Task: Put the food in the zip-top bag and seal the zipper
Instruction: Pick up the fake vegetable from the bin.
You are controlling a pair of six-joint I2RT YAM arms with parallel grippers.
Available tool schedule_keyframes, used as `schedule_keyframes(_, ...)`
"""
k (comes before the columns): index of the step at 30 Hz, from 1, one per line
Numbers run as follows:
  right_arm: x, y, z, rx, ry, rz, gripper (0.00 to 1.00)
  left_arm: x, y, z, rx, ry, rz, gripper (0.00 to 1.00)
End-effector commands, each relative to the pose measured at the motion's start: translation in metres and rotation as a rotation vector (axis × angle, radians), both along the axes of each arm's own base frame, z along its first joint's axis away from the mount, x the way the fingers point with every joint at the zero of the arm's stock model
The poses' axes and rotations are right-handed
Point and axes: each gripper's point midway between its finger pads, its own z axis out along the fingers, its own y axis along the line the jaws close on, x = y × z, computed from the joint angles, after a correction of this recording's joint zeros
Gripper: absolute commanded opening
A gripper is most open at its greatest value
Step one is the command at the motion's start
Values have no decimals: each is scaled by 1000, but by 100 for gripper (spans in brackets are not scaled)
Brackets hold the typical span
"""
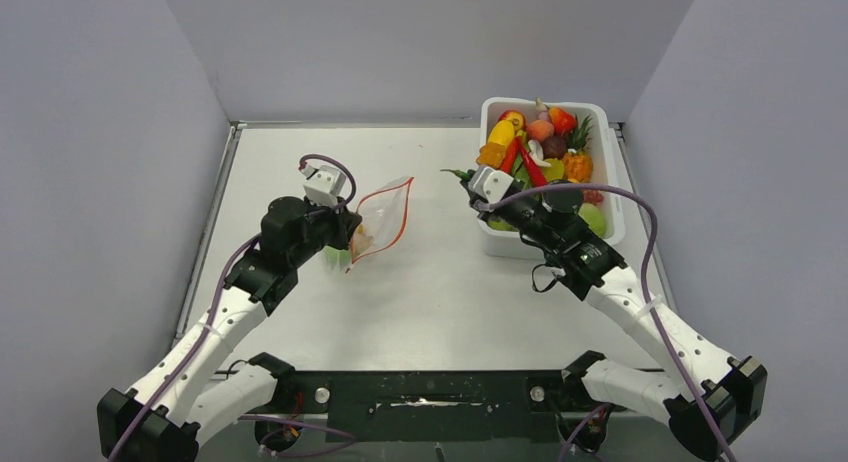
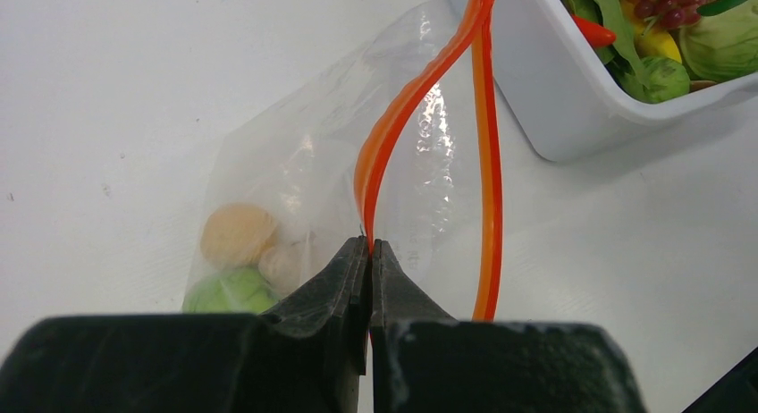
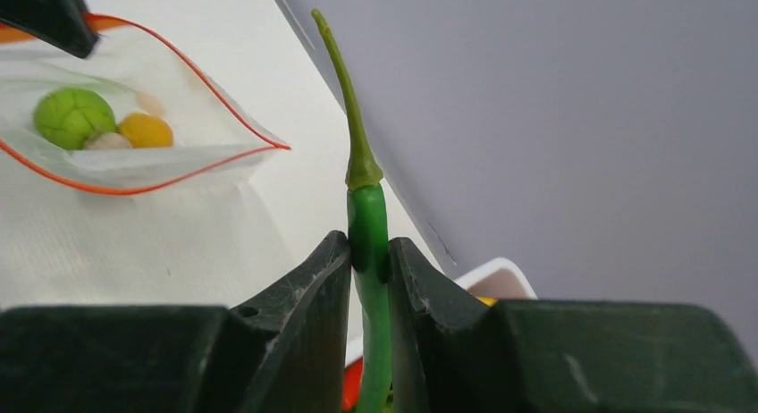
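Left gripper [image 2: 369,245]: closed, pinching one lip of the zipper [image 2: 393,127] at the bottom centre of the left wrist view. That lip bows away from the other, which runs straight beside it, so the mouth of the zip-top bag [image 2: 304,163] stands open. Judgement: the pinch is there to present the opening to the other arm.

Right gripper [image 3: 368,252]: closed on a green chili [image 3: 366,216], clamped across the body just below the stalk, stalk pointing up the frame. In the top view this gripper sits at the near left corner of the white tub [image 1: 500,244], right of centre, with the chili tip jutting left.

Bag position: centre left of the top view, held up over the tabletop [image 1: 440,292], well apart from the tub. Contents visible at its closed end: a green ball [image 3: 73,116], a yellow-orange piece [image 3: 146,130] and a pale piece [image 3: 107,140].

Remaining food [image 1: 545,142]: piled in the tub, upper right of the top view.

Judgement: filling is under way and sealing is not yet due. The chili is long, so it would need to enter the mouth end first.
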Motion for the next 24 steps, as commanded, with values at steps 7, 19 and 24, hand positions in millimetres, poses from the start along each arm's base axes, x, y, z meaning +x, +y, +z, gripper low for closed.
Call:
schedule_keyframes(7,-79,62,73,176,-308,442,8,2,-4,36,-80,-115,-29,0)
schedule_keyframes(19,-135,110,79,170,-408,779,9,-4,-10,41,-102,-136,-82,0)
schedule_keyframes(24,-148,121,78,167,-424,865,9,-6,-13,43,-109,-142,-102,0)
